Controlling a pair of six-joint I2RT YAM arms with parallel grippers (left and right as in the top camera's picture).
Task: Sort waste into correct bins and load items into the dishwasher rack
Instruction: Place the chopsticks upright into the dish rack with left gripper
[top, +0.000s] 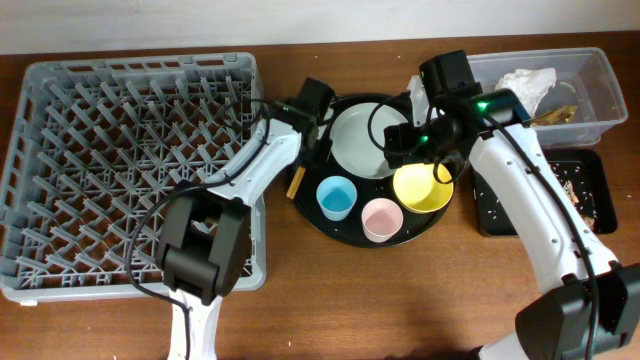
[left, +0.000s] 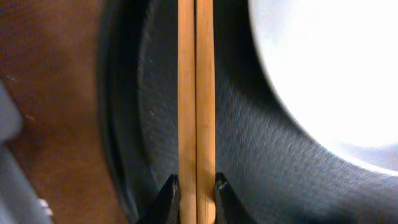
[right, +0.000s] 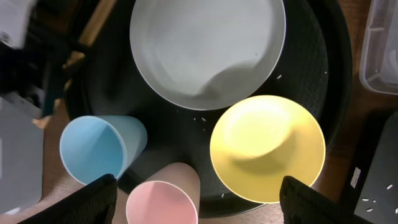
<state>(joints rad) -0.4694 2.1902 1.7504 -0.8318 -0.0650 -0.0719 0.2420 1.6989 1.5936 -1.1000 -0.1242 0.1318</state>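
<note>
My left gripper (left: 196, 190) is shut on the brown wooden chopsticks (left: 196, 93) at the left rim of the round black tray (top: 318, 222), beside the white plate (top: 362, 140); the chopstick end shows in the overhead view (top: 296, 183). My right gripper (right: 199, 199) is open wide above the tray, over the yellow bowl (right: 267, 148), pink cup (right: 163, 198) and blue cup (right: 93, 149). They also show in the overhead view: bowl (top: 423, 188), pink cup (top: 381, 219), blue cup (top: 336, 197). The grey dishwasher rack (top: 120, 160) stands at the left. The clear tub (top: 590, 80) holds the white napkin (top: 527, 82) and golden scraps (top: 556, 114). The black rectangular tray (top: 580, 190) holds crumbs.
The left arm reaches along the rack's right edge toward the round tray. The right arm crosses in front of the clear tub and the black rectangular tray. Bare wooden table lies along the front.
</note>
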